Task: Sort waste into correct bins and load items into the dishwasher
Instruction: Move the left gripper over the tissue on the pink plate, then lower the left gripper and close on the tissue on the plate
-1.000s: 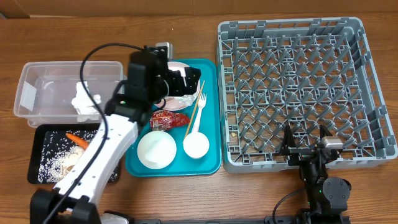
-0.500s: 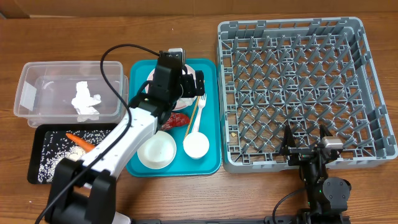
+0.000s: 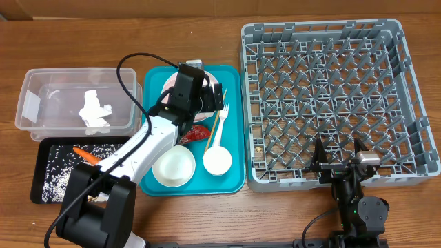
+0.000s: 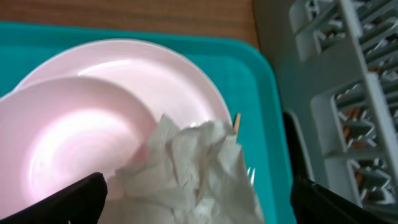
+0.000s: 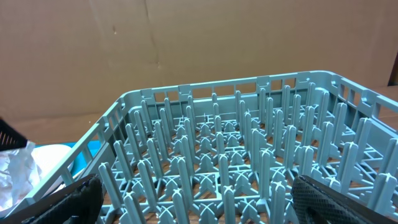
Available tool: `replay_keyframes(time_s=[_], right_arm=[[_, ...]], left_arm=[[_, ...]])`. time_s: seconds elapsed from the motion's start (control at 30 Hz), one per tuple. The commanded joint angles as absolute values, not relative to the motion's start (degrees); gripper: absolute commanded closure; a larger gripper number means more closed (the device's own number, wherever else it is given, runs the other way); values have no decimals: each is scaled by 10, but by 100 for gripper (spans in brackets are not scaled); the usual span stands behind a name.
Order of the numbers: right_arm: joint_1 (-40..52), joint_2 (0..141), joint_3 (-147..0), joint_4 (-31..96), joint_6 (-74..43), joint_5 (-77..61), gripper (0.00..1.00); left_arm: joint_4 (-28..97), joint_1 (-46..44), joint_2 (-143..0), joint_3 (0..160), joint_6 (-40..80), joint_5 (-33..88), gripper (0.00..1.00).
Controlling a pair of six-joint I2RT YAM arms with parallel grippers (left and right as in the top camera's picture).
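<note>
Napkin of crumpled white paper [image 4: 193, 165] lies on the pale pink round plate [image 4: 155, 68]; left gripper [image 4: 199, 199] hangs over it with jaws wide apart, probably to carry it to the clear rectangular plastic tub [image 3: 55, 89]. Right gripper [image 3: 337, 155] stands open.

crumpled napkins [image 3: 94, 114]: two
white dishes [image 3: 173, 166] at teal tray [image 3: 234, 180] front: two
plastic fork [image 3: 222, 124]: one
red wrapper [image 3: 195, 133]: one
carrot [image 3: 84, 152]: one

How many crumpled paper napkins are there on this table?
2. One napkin lies in the clear tub. A second napkin sits on the pink plate on the teal tray, below the left arm. More could be hidden under that arm.
</note>
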State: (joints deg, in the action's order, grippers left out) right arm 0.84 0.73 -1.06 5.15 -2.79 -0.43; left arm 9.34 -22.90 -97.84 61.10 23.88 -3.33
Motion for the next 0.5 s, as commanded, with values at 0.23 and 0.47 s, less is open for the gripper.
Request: replay_keyframes(time_s=[0.23, 0.47], right_arm=[[12, 2, -4, 48, -26, 1, 0], [12, 2, -4, 48, -26, 1, 0]], left_arm=[[122, -231, -991, 609, 245, -40, 4], [129, -231, -991, 609, 245, -40, 9]])
